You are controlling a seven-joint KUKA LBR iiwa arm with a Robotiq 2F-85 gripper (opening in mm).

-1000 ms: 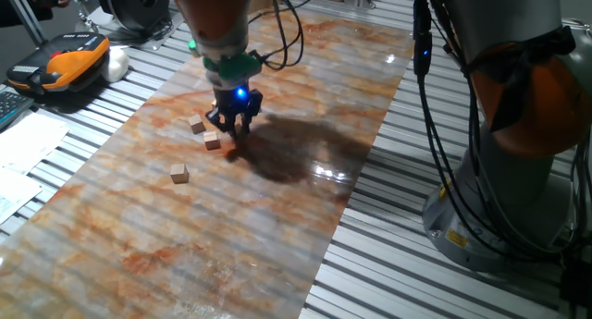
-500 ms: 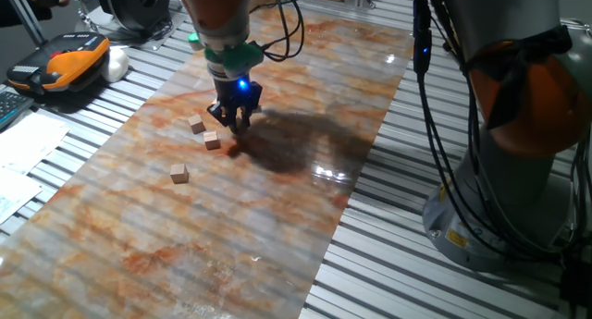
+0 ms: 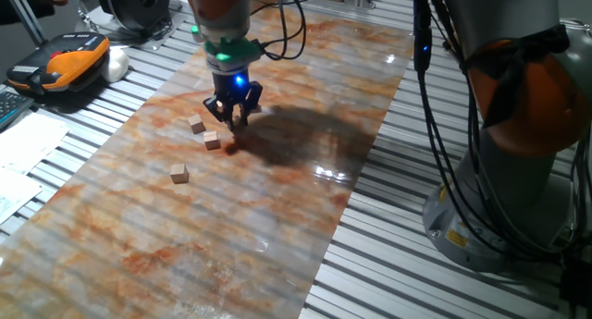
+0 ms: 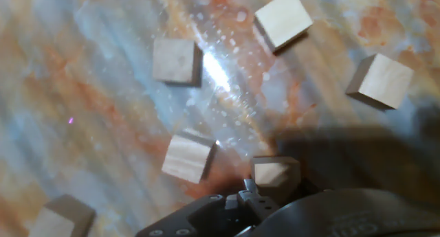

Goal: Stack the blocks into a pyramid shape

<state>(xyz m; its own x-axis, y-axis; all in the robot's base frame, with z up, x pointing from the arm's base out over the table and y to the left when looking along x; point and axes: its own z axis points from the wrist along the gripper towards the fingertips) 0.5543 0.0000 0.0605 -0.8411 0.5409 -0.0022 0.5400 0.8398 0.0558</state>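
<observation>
Five light-brown wooden blocks lie apart on the marbled board, none on top of another, and a sixth is in my gripper. In the hand view they are at upper left [image 4: 177, 60], top middle [image 4: 283, 18], right [image 4: 380, 80], centre [image 4: 188, 159], low centre in shadow [image 4: 275, 174] and bottom left [image 4: 62, 216]. The fixed view shows three of them [image 3: 196, 125] [image 3: 212, 140] [image 3: 179, 174]; the arm hides the others. My gripper [image 3: 231, 118] hovers just above the board to the right of the near pair. Its fingers hold a block. Its dark housing [image 4: 289, 216] and fingers show in the hand view.
The marbled board [image 3: 277, 199] lies on a slatted metal table [image 3: 388, 263]. An orange and black device [image 3: 69, 60] and papers [image 3: 28, 143] sit to the left. A large robot base [image 3: 518, 153] with hanging cables stands at the right.
My gripper has risen a little and shifted slightly back and left. The three blocks seen in the fixed view have not moved.
</observation>
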